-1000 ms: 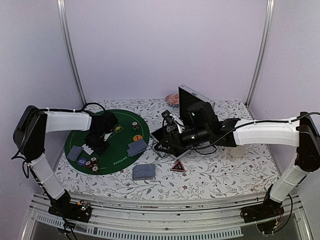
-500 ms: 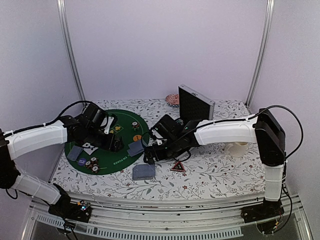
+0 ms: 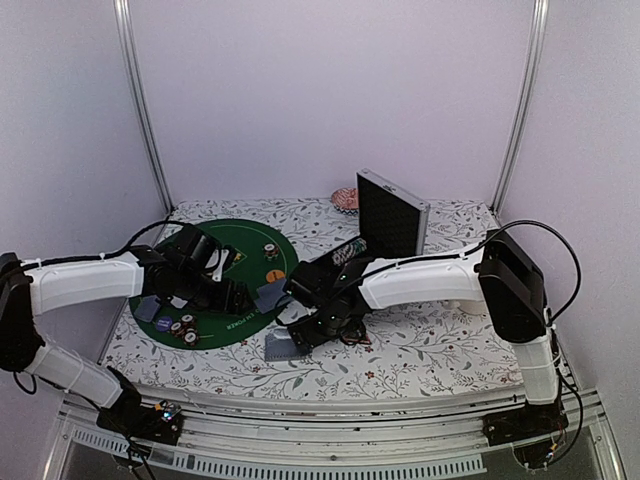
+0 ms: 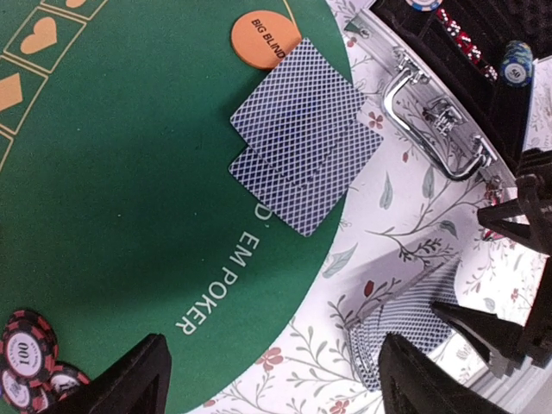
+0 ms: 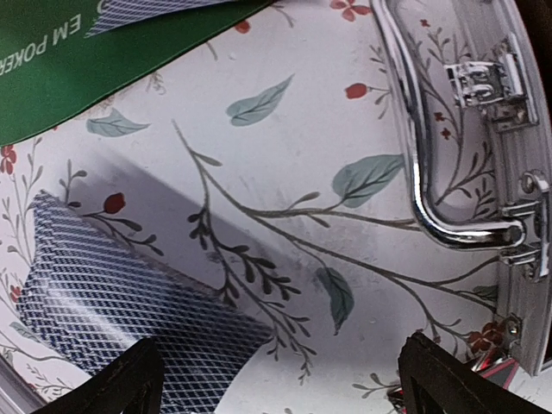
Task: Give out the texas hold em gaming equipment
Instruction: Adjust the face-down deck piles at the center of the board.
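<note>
Found jaws wide and empty on left gripper [image 4: 272, 384] and right gripper [image 5: 285, 384]. Spotted card deck [image 5: 121, 336] on floral cloth [image 5: 285, 172] just beside green mat [image 5: 43, 86]. Judged light, slick, perhaps loose; best pinched across edges.

Green mat [image 4: 129, 172]; crosshatched blue cards [image 4: 302, 142]; chips [image 4: 21, 354] seemingly red-black.

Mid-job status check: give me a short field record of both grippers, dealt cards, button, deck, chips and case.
left gripper: fingers open, empty, over the edge of the green mat
right gripper: fingers open, empty, over the tablecloth beside the deck
dealt cards: some at mat's left edge; two, face down, overlapping, at its right edge
button: orange, BIG BLIND, on mat beside those cards
deck: face down on tablecloth, off mat
chips: on mat
case: open, lid upright
</note>
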Controlling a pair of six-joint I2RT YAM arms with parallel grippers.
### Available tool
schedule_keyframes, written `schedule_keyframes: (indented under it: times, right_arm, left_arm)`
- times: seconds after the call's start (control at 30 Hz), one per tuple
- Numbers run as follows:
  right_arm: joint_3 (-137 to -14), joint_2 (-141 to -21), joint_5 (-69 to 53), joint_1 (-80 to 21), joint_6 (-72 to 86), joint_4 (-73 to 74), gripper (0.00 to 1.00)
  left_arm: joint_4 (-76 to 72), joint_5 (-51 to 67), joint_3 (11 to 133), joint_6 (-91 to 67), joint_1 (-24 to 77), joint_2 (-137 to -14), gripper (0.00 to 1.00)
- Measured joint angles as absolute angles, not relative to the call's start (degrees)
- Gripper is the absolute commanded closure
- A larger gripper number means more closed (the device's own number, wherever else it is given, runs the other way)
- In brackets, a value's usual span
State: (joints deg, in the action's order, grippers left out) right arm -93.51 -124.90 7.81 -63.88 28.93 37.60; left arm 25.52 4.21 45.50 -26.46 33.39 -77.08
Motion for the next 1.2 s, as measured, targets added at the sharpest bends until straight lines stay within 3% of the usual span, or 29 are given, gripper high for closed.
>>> schedule_keyframes:
  times: [0.17, 0.3, 0.57, 0.77, 1.03, 1.2]
  right_arm:
    - [-93.58, -124.88, 10.72, -63.86, 28.91, 38.81, 0.03]
    - [-93.51, -124.68, 10.55, -63.86, 28.27, 38.59, 0.06]
    - [-85.71, -117.99, -1.04, -61.76, 27.55, 30.17, 0.33]
    - [-78.72, -114.43, -9.85, -57.28, 31.18, 22.09, 0.46]
    - [-76.53, -115.22, -17.74, -56.23, 34.79, 16.53, 0.63]
    - [-76.53, -115.59, -20.25, -56.23, 35.44, 14.31, 0.63]
  left_arm:
    - [25.5, 4.29, 45.5, -26.44, 33.43, -77.62, 0.15]
    - [25.43, 4.51, 45.5, -26.41, 33.8, -77.69, 0.22]
    - [24.56, 6.39, 45.21, -26.74, 36.67, -77.93, 0.42]
    - [23.27, 8.45, 42.89, -28.14, 39.57, -79.18, 0.54]
    - [21.43, 10.17, 42.19, -28.84, 40.82, -82.83, 0.59]
    - [19.88, 11.2, 41.65, -28.97, 41.06, -84.58, 0.6]
